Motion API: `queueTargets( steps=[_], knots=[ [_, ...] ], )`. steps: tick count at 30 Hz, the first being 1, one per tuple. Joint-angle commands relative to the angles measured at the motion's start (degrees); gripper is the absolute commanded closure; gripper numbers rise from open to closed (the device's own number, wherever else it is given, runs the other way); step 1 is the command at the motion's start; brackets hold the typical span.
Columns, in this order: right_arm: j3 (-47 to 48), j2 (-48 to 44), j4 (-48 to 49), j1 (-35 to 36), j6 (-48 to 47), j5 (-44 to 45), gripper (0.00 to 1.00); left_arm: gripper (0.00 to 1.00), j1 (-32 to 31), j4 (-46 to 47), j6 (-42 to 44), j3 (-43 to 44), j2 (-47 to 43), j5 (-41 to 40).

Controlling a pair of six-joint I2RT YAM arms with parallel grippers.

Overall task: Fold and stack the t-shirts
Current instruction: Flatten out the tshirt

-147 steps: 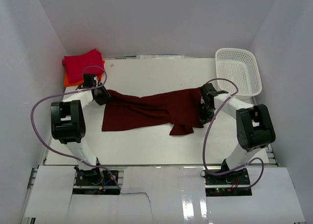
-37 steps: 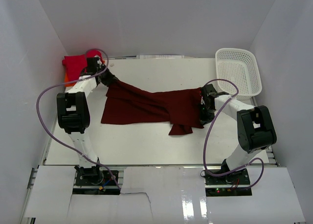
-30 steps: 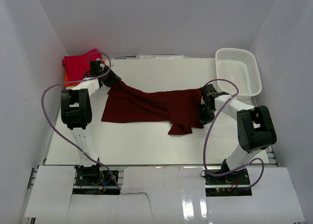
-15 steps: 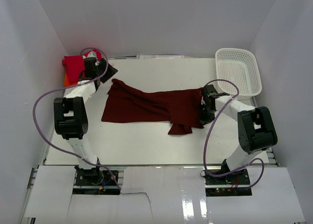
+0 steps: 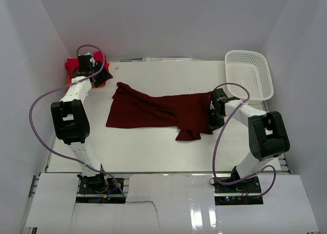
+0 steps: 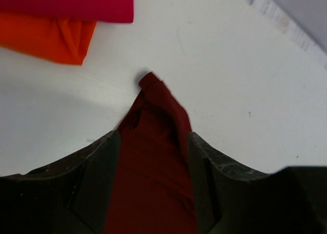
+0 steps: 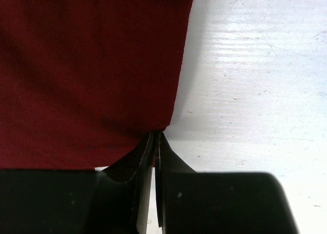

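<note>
The dark maroon t-shirt (image 5: 158, 110) lies stretched out across the middle of the table. Its far left corner (image 6: 151, 83) rests flat on the table. My left gripper (image 5: 101, 75) hovers at the far left, open. In the left wrist view the maroon cloth (image 6: 156, 157) shows loose between the spread fingers (image 6: 102, 162). Just beyond lie the folded crimson t-shirt (image 6: 66, 4) and, under it, the orange t-shirt (image 6: 48, 37). My right gripper (image 5: 212, 110) is shut on the maroon shirt's right edge (image 7: 102, 65), jaws pressed together on the hem.
A white mesh basket (image 5: 249, 73) stands at the back right, close to the right arm. The crimson shirt (image 5: 73, 66) lies in the back left corner by the wall. White walls close in the table on three sides.
My left gripper opened, let go of the maroon shirt's left corner and drew back toward the far left stack. The corner dropped to the table. The right arm has not moved.
</note>
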Motion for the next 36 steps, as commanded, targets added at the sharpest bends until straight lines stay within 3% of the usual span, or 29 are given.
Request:
queueTargets(
  steps=[1, 16, 36],
  knots=[
    [0.1, -0.7, -1.9, 0.1, -0.9, -0.6, 0.92, 0.35, 0.0, -7.5, 2.8, -0.4, -1.1, -2.0],
    [-0.6, -0.9, -1.4, 0.1, -0.9, -0.8, 0.92, 0.41, 0.0, -7.9, 3.9, -6.4, -0.9, 0.4],
    [-0.9, -0.9, -0.8, 0.3, -0.6, -0.8, 0.92, 0.45, -0.1, -6.7, 3.5, -6.0, 5.7, 1.6]
  ],
)
